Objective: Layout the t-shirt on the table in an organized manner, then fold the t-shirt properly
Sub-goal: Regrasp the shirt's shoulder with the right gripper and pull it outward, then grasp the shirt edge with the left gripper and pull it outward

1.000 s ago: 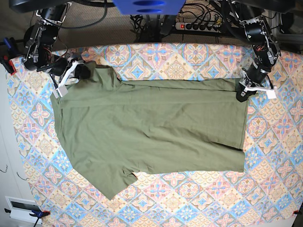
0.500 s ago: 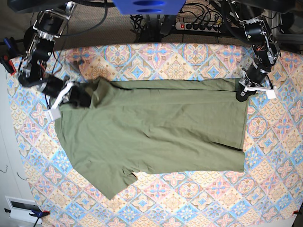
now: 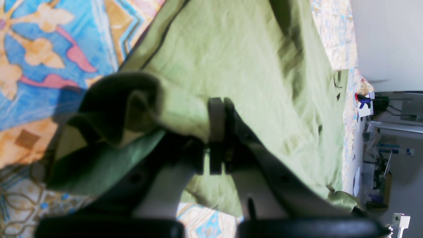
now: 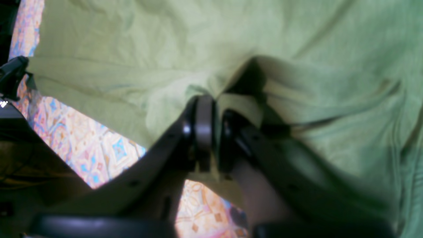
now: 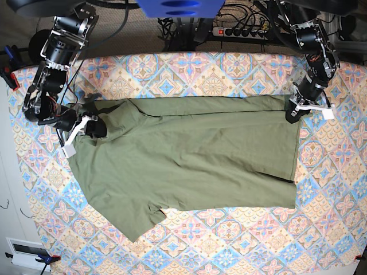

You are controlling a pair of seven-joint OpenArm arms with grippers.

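Left gripper (image 3: 216, 132) jaws pinched together on a bunched fold of the t-shirt (image 3: 238, 59); in the base view this gripper (image 5: 296, 110) sits at the shirt's top right corner, at the hem end. Right gripper (image 4: 211, 132) also clamped on cloth, a raised ridge of fabric caught between its jaws; in the base view it (image 5: 89, 127) is at the shirt's top left, by the collar and shoulder end.

T-shirt (image 5: 189, 160): plain olive green, short sleeves, no print. Lies spread sideways across the middle of the worktop (image 5: 229, 71), hem to the right, neck end to the left. Mostly flat with light wrinkles. One sleeve pokes out at bottom left toward the near edge. Top edge runs fairly straight between the two grippers; a small bunch of cloth is gathered at the right gripper.

Base view alone gives the full outline and both arms at opposite ends. Left wrist view shows the rolled, shadowed fold at the jaws and the blue, pink and cream tile pattern of the worktop (image 3: 39, 59) right beside it. Right wrist view is blurry; shows creases fanning out from the pinch and a strip of worktop (image 4: 96, 142) under the shirt edge.
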